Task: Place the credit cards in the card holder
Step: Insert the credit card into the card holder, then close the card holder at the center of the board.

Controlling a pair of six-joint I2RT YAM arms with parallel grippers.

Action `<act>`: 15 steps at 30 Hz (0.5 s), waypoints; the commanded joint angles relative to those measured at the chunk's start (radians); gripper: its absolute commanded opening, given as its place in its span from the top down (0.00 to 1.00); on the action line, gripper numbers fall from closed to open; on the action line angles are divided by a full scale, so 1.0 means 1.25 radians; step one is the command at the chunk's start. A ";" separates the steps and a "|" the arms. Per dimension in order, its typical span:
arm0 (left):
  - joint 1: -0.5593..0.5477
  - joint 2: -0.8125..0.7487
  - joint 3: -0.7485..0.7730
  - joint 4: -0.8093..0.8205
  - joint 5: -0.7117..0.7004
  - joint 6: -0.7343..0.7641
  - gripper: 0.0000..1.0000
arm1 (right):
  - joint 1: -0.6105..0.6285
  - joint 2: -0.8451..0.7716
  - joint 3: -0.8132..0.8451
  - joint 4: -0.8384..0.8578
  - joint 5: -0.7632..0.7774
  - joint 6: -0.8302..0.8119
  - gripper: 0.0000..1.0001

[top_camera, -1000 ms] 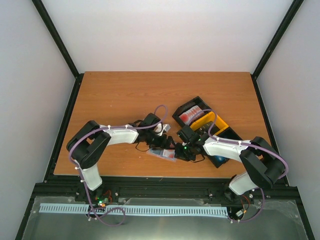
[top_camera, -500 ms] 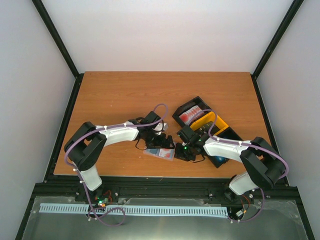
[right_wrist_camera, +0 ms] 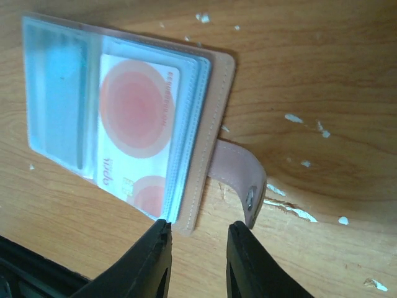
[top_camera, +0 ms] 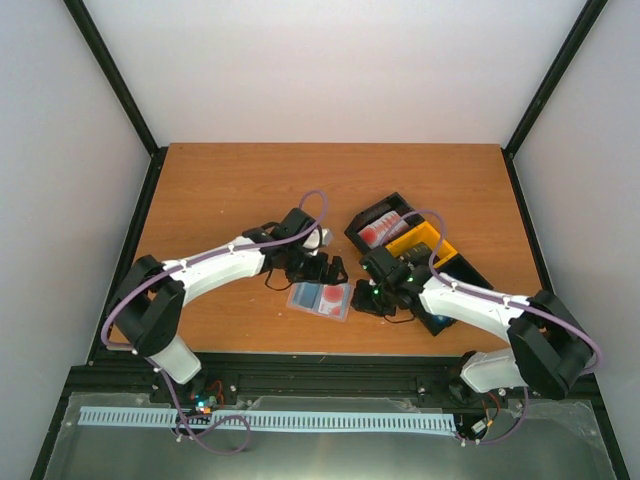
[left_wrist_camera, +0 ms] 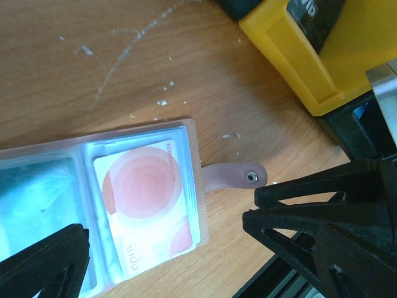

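The card holder (top_camera: 322, 298) lies open on the table, tan rim and strap, clear pockets up. A red credit card (left_wrist_camera: 146, 205) sits in its right pocket and the left one is empty. The card shows in the right wrist view, red (right_wrist_camera: 138, 118) and white (right_wrist_camera: 59, 87). My left gripper (top_camera: 325, 268) hovers just behind the holder, wide open and empty (left_wrist_camera: 164, 230). My right gripper (top_camera: 365, 298) is at the holder's right edge, narrowly open (right_wrist_camera: 200, 231), its fingertips either side of the holder's near corner beside the snap strap (right_wrist_camera: 239, 177).
The black-and-yellow three-compartment tray (top_camera: 440, 262) stands right of the holder, with more red cards (top_camera: 380, 232) in its back compartment. Its yellow section (left_wrist_camera: 310, 68) is close to my left gripper. The table's front edge is just below the holder.
My left gripper has lifted off the holder and drawn back toward the far side, leaving the holder uncovered. The right gripper stays at the holder's right edge.
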 commanded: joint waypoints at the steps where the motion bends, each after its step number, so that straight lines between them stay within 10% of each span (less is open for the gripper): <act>1: 0.030 -0.052 0.053 -0.074 -0.072 0.052 0.00 | 0.005 -0.049 0.031 -0.038 0.037 -0.005 0.73; 15: 0.160 -0.281 -0.076 -0.127 -0.231 0.054 0.00 | 0.005 -0.114 0.091 -0.126 0.134 0.032 0.64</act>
